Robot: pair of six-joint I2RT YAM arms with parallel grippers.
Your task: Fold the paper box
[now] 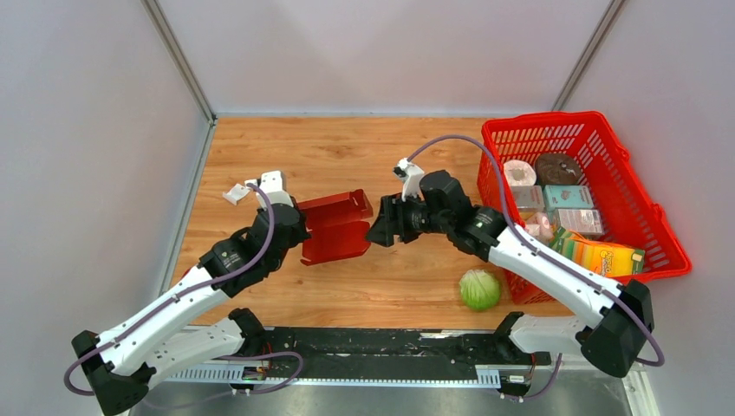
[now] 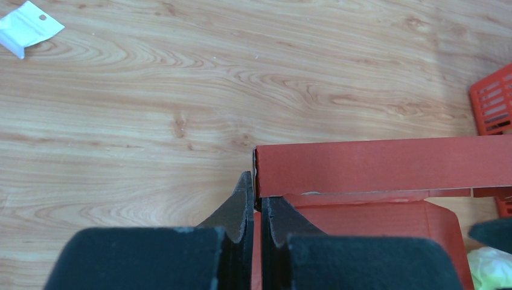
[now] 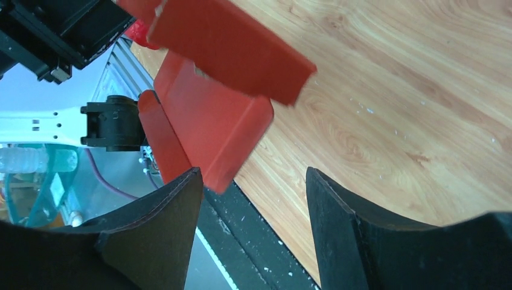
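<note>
The box (image 1: 336, 227) is a dark red blank of thin, matte cardboard with sharp creases. It is above the middle of the tabletop (image 1: 347, 152), between the two arms. One long narrow panel stands up along its far side. A flat panel lies lower, and a flap with rounded corners bends from it. In the left wrist view the cut edge under the long panel looks a little rough. The box is lifted off the wood.

The left fingers (image 2: 244, 208), black and wedge-shaped, are pressed narrow on the left end of the box, holding the thin cardboard between them. The right fingers (image 3: 169, 229) stand wide apart with nothing between them, just beside the right edge of the box. I cannot tell whether they touch it.

The tabletop is smooth, light wood with a wavy grain. A small white tag (image 2: 27, 24) with a punched hole lies on it, beyond the left arm. At the right stands a bright red plastic mesh basket (image 1: 537, 121) with cartons and a paper roll (image 1: 520, 172) inside. A round green cabbage (image 1: 479, 289) lies just beside its near corner.
</note>
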